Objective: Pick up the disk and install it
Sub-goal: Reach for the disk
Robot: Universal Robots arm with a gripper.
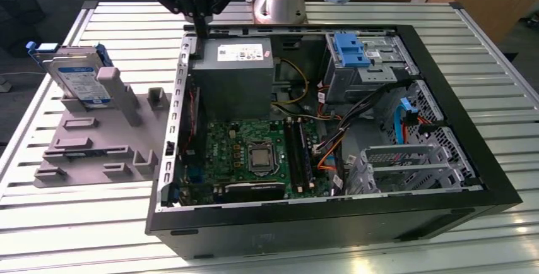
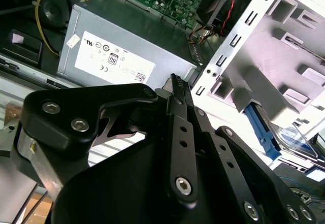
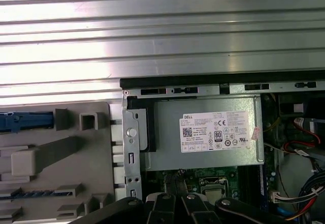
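My pincer hangs with its fingers closed together and nothing between them, above the rim of the open computer case, near the corner where the grey power supply sits. The disk, silver with a white-and-blue label in its blue frame, stands tilted on the grey holder on the slatted metal counter, outside the case toward the exterior view's left, well apart from my pincer.
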